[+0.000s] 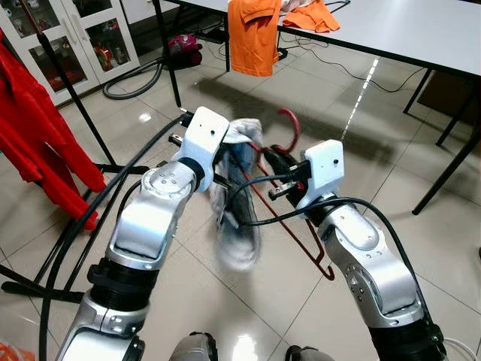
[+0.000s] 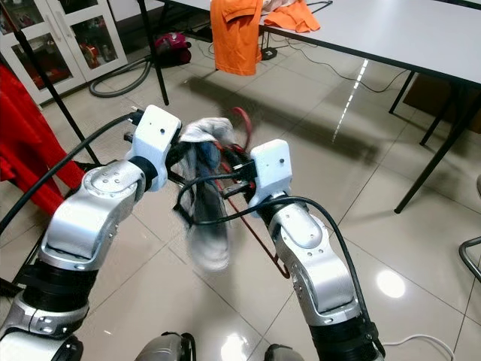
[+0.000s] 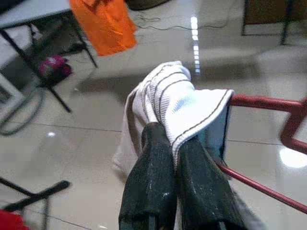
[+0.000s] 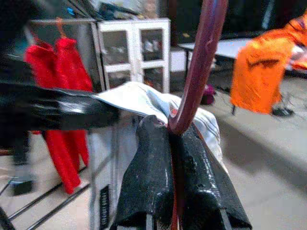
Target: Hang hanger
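A dark red wire hanger [image 1: 290,120] is held out in front of me above the tiled floor, its hook pointing up. A white garment with thin stripes and a blue lining [image 1: 236,218] is draped over the hanger; its lower part is blurred. My left gripper [image 3: 170,146] is shut on the garment's top fold, beside the hanger's bar [image 3: 261,102]. My right gripper [image 4: 169,128] is shut on the hanger's stem, just below the hook [image 4: 204,52]. Both wrists meet at the middle of the head views.
Red clothes [image 1: 34,120] hang on a black rack [image 1: 71,90] at the left. A white table [image 1: 406,30] with an orange shirt [image 1: 254,34] over its edge stands ahead, its legs at the right. A grey hose [image 1: 135,83] and a glass cabinet [image 1: 68,37] lie beyond.
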You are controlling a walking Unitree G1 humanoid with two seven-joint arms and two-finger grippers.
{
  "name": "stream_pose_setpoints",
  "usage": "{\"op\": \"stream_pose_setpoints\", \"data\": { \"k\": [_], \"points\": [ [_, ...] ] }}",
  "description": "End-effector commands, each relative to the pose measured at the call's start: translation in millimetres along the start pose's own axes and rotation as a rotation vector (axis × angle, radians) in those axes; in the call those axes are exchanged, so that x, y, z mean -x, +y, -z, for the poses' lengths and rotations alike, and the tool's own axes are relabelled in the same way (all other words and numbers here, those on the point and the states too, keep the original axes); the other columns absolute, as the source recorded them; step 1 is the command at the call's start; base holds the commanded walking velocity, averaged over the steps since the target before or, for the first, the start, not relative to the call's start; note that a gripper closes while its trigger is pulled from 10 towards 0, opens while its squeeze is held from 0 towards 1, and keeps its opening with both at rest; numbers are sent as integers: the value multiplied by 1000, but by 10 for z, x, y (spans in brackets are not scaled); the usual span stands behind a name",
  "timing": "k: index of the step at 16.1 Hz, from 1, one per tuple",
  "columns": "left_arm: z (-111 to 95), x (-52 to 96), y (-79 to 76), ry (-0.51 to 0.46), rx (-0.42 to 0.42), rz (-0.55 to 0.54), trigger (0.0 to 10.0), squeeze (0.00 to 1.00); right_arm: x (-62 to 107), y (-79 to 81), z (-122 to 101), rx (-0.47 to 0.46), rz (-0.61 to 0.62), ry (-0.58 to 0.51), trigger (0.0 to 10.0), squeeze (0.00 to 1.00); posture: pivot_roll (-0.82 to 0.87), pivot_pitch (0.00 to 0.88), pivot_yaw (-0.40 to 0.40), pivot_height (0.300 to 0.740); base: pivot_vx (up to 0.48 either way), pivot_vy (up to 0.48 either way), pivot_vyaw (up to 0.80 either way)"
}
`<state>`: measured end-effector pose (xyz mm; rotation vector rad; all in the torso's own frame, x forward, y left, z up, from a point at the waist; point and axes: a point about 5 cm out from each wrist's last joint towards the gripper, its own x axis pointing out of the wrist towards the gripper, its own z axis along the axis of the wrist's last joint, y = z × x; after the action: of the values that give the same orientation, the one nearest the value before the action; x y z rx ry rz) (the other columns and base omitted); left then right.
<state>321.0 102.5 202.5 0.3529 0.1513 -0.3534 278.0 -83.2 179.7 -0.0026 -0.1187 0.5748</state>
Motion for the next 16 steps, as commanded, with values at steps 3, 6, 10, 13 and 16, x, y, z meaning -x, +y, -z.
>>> {"op": "stream_pose_setpoints", "data": {
  "k": [3, 6, 10, 13, 16],
  "points": [
    [-280, 60, -96, -170, -22, 49, 10000, 0, -2, 72, -72, 115, -48, -29, 10000, 0, -23, 50, 91, 740, 0, 0, 0],
    [-167, 65, -130, -116, -44, 107, 10000, 769, -18, -37, -185, 97, 23, -84, 10000, 0, -23, 50, 91, 740, 0, 0, 0],
    [-104, 119, -146, -94, -33, 146, 10000, 1000, -32, -197, -272, 55, 154, -135, 10000, 0, -25, 56, 92, 740, 0, 0, 0],
    [-36, 142, -114, -69, -36, 126, 10000, 1000, -39, -192, -348, 20, 122, -196, 10000, 0, -23, 57, 88, 740, 0, 0, 0],
    [-76, 166, -90, -115, -43, 108, 10000, 1000, -28, -164, -317, -4, 84, -228, 10000, 0, -17, 60, 82, 740, 0, 0, 0]
  ]
}}
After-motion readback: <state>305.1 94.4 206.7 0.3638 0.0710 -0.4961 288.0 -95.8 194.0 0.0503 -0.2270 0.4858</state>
